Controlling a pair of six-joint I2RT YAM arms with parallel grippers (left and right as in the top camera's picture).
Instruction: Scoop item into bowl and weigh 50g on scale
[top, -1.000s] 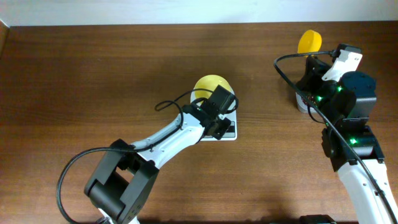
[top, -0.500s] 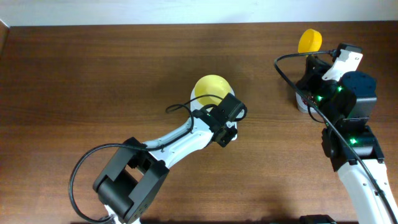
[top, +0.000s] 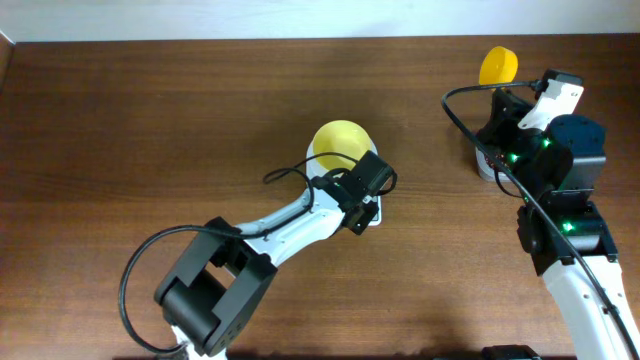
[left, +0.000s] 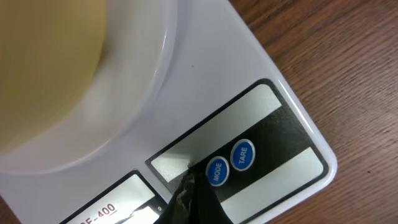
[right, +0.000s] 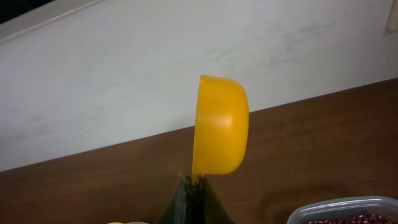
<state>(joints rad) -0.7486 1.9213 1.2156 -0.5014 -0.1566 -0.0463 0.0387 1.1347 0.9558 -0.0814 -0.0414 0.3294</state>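
Loose, hard beans (right: 357, 219) — best taken with the scoop (right: 219, 134) that the right gripper (right: 194, 186) clamps by its handle — lie in a tub (right: 311, 210) well right of the scale (left: 273, 81), where the light bowl (left: 56, 68) sits and the left gripper (left: 189, 190) hovers closed on nothing.

dark brown wooden table (top: 150, 120) fills overhead view, grain running left to right. surface matte, light soft and even across it. pale white strip (top: 300, 18) along far edge, meets wood in straight line. right wrist view: plain white wall (right: 124, 74) behind table, faint smudges and scuffs on it, evenly lit. table line there climbs toward right. dark sliver (right: 25, 7) in wall's top left corner, cannot tell what. left wrist view: wood up close at right side, reddish-brown streaks sharp.
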